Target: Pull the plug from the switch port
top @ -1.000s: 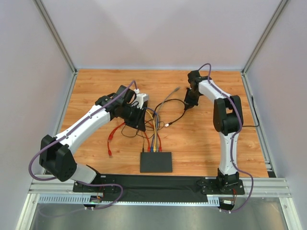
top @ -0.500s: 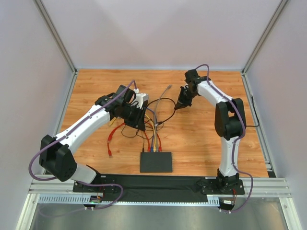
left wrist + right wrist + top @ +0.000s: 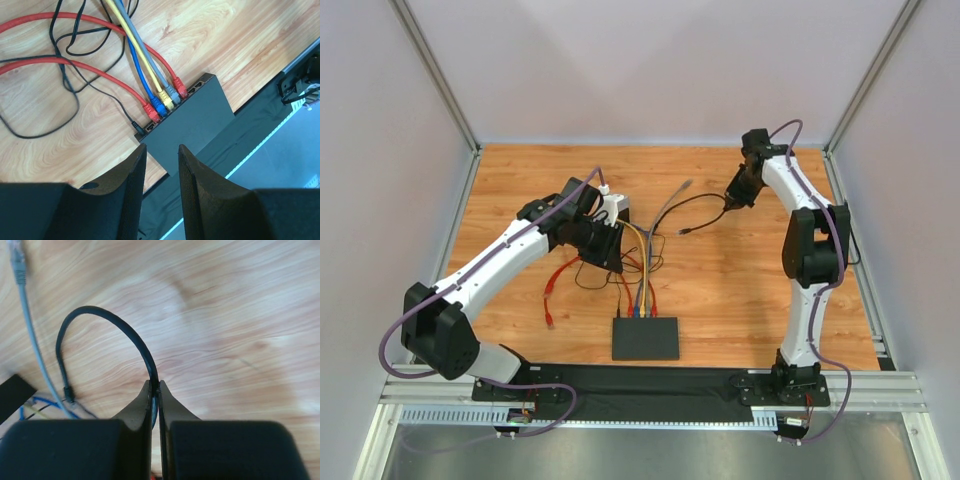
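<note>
The flat black switch (image 3: 645, 338) lies near the front edge, with its sockets facing away from the arm bases. In the left wrist view the switch (image 3: 195, 125) holds a row of plugs: red (image 3: 151, 111), blue (image 3: 159, 105), yellow (image 3: 166, 101), grey (image 3: 172, 93) and red (image 3: 180, 90). A thin black plug (image 3: 136, 126) sits at its left end. My left gripper (image 3: 161, 147) is open and empty, hovering above the cables behind the switch (image 3: 610, 252). My right gripper (image 3: 155, 385) is shut on a black cable (image 3: 100, 315) at the far right (image 3: 731, 202). The cable's free end (image 3: 685, 231) hangs loose.
Red cable loops (image 3: 555, 285) lie left of the switch. A grey cable with a free plug (image 3: 687, 186) runs toward the back and shows in the right wrist view (image 3: 17, 260). Thin black cable loops (image 3: 65, 45) lie on the wood. Metal rails (image 3: 650, 385) border the front.
My right gripper first moved left, then swung to the right and toward the back, dragging the black cable with it. The left arm has not moved.
</note>
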You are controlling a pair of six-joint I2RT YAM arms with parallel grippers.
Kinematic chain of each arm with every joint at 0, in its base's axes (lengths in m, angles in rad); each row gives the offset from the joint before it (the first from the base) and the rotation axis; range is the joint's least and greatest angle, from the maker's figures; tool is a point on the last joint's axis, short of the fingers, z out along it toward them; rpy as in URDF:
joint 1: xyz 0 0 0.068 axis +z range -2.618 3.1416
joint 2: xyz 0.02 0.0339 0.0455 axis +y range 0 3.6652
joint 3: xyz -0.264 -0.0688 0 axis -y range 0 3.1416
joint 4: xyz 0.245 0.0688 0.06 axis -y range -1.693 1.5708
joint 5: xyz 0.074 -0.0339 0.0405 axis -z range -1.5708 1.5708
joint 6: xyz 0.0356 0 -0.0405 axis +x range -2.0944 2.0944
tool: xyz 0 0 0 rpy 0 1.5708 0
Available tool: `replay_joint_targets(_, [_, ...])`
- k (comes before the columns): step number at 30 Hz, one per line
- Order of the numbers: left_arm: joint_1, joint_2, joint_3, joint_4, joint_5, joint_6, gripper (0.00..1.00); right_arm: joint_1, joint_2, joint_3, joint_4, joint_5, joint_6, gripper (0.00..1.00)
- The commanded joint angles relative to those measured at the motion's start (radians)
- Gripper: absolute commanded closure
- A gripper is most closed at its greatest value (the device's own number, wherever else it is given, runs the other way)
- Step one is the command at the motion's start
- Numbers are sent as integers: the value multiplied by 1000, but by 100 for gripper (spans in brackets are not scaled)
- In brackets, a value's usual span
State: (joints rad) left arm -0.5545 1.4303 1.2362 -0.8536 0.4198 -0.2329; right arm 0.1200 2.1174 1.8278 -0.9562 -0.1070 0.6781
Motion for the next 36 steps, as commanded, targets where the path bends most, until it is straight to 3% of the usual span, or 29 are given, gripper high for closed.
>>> replay_joint_targets(1, [5, -37, 0, -1, -9, 9, 60, -14, 19, 83, -134, 232, -73, 100])
replay_joint_targets(6, [7, -28, -4, 10, -3, 12, 60, -111, -106, -189, 31, 41, 76, 100])
replay_joint_targets(10, [8, -13, 5, 4, 11, 23, 60, -218, -126, -223, 16, 92, 86, 100])
replay_joint_targets(13, [10, -7, 3, 5, 13, 29, 60, -259, -154, -280, 91, -44, 156, 100])
replay_joint_targets(15, [10, -1, 6, 5, 17, 30, 60, -252, -148, -274, 96, -57, 172, 100])
replay_joint_targets(19, [10, 18, 22, 1, 30, 35, 60, -218, -146, -309, 226, -254, 235, 100])
replay_joint_targets(22, [10, 24, 28, -1, 30, 38, 60, -151, -63, -174, 84, -293, 164, 100])
replay_joint_targets(28, [11, 27, 26, 10, 37, 29, 60, -131, -168, -381, 316, -460, 334, 100])
replay_joint_targets(31, [11, 32, 28, 11, 39, 27, 60, -146, -186, -394, 411, -540, 438, 100])
replay_joint_targets(36, [11, 38, 29, 11, 43, 24, 60, -157, -169, -298, 389, -537, 454, 100])
